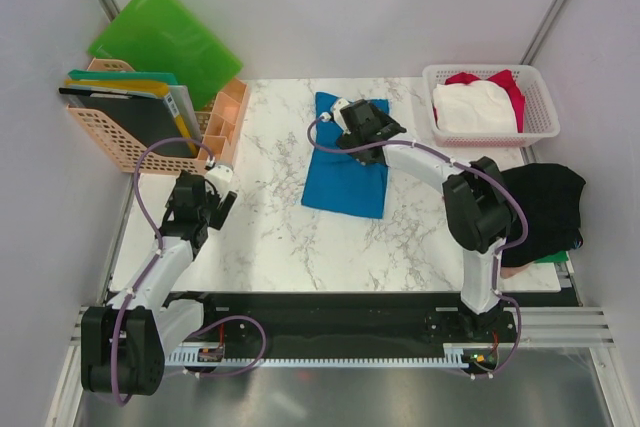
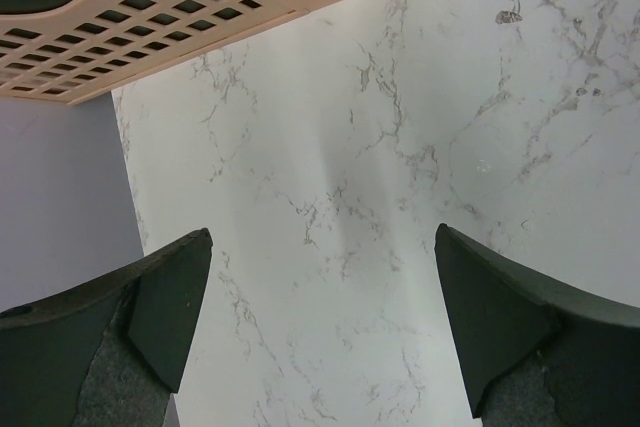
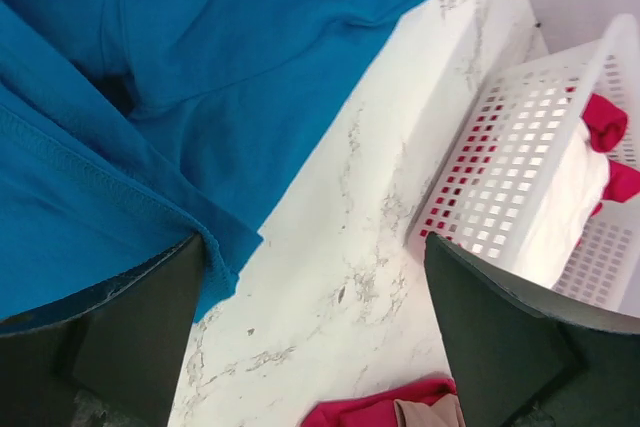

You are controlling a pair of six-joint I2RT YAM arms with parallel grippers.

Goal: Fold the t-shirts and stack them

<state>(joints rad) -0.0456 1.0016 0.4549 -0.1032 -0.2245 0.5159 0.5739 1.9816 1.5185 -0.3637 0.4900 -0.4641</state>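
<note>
Top external: shows the blue t-shirt (image 1: 345,175) folded to a rough rectangle, flat on the middle of the marble table (image 1: 260,237), probably laid there as the base of the stack. Finds the right gripper (image 1: 358,132) low over the shirt's far end, fingers spread wide and pinching nothing. In the right wrist view, has one finger over the blue hem and the other over bare marble, a stance that looks fit for taking or smoothing that edge. Puts the left gripper (image 1: 215,202) well apart, near the table's left side, fingers likewise spread over bare marble and holding nothing, seemingly parked out of the way.

Places a white lattice basket (image 1: 545,129) at the far right corner, with a white t-shirt (image 1: 470,107) and a red t-shirt (image 1: 505,85) bundled unfolded inside. Shows a black t-shirt (image 1: 545,205) heaped at the table's right edge, a scrap of green cloth (image 1: 550,259) beneath it. Sets a peach rack (image 1: 120,142) at far left, stiff folders (image 1: 150,87) upright in it, a green folder (image 1: 165,37) leaning behind.
</note>
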